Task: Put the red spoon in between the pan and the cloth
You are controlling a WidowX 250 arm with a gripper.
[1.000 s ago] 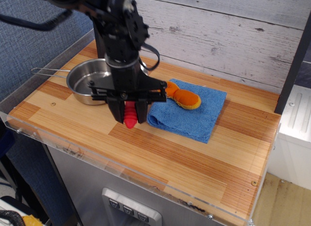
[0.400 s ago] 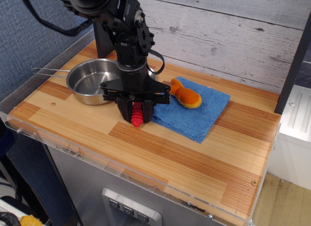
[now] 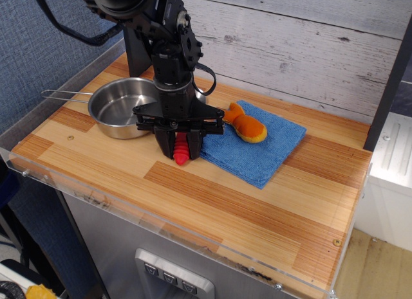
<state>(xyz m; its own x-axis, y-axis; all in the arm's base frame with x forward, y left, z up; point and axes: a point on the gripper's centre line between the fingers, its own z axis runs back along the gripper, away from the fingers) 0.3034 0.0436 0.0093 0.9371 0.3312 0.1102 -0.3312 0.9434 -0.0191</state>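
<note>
Gripper [image 3: 181, 144] is down at the table [image 3: 212, 202], pointing straight down, fingers closed on the red spoon [image 3: 182, 152]. Only the ribbed red handle end shows, poking out below the fingers and at or just above the wood; can't tell if it touches. The spoon sits in the gap between the pan [image 3: 118, 106] and the cloth [image 3: 257, 148]. Pan is near the back-left corner, wire handle pointing toward the left edge. Cloth lies toward the back edge, centre-right, with 1 orange plush toy [image 3: 244, 125] on its back-left part.
</note>
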